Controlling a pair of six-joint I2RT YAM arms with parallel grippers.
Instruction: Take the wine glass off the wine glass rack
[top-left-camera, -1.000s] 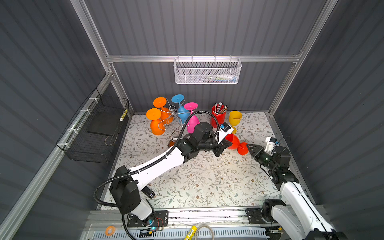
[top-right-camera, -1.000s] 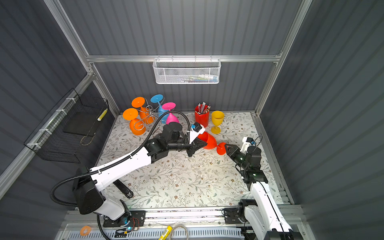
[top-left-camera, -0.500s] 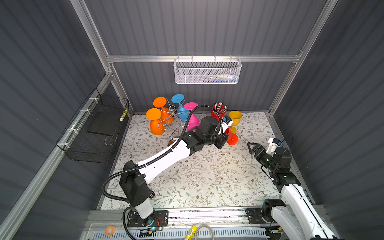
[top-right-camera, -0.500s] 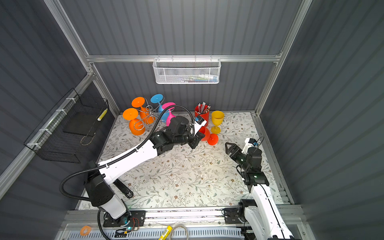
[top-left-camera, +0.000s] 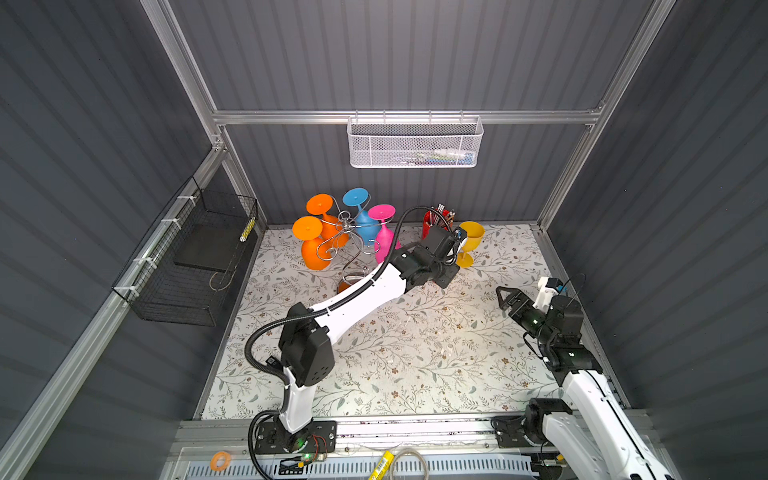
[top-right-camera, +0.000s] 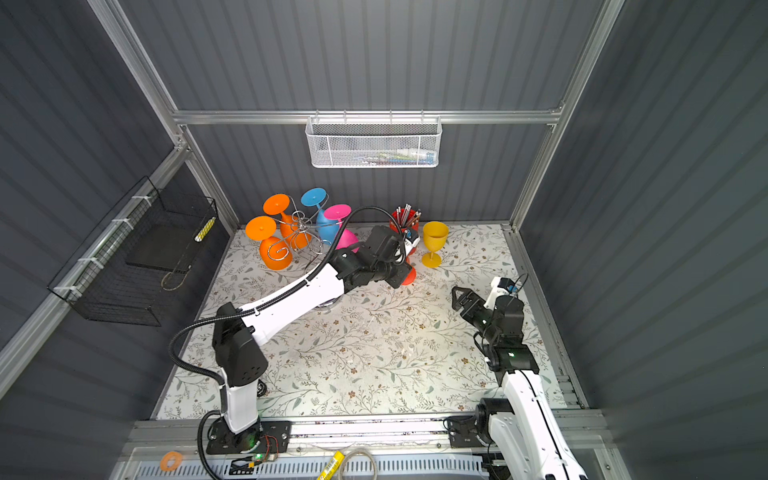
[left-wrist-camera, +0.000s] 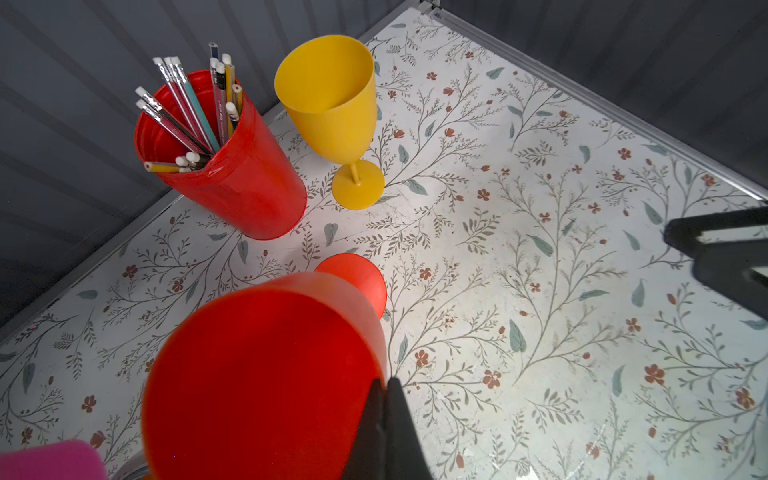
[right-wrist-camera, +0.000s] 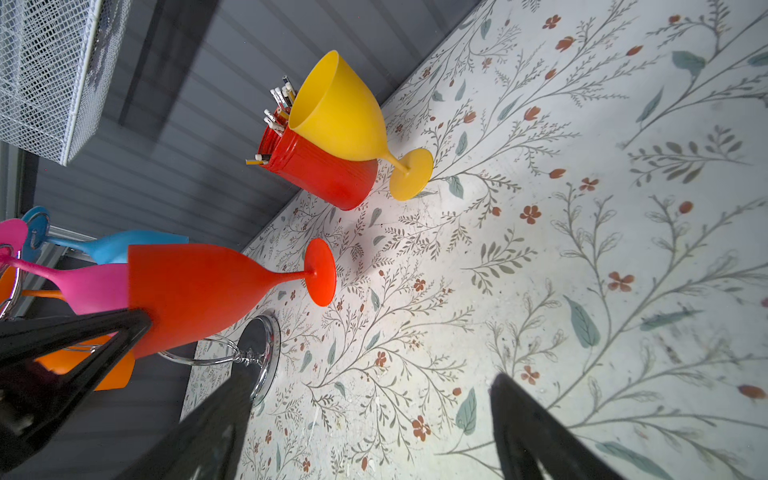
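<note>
Left wrist view: my left claw (left-wrist-camera: 384, 415), clamped on the rim of the red wine glass (left-wrist-camera: 257, 374) at lower centre, off the wine glass rack (right-wrist-camera: 257, 345), could tip it into the red pencil cup (left-wrist-camera: 232, 178), upper left, if that thin pinch slips; my right claw (top-left-camera: 503, 298) gapes empty.

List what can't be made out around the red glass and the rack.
Top views: the left arm covers nearly all of the red wine glass.
Wrist views: whether its foot touches the mat is unclear.
Left wrist view: the edge cuts off the left end effector behind its fingertips.
Top views: the left arm hides part of the wine glass rack base.
Top views: the white mesh basket contents are too small.
</note>
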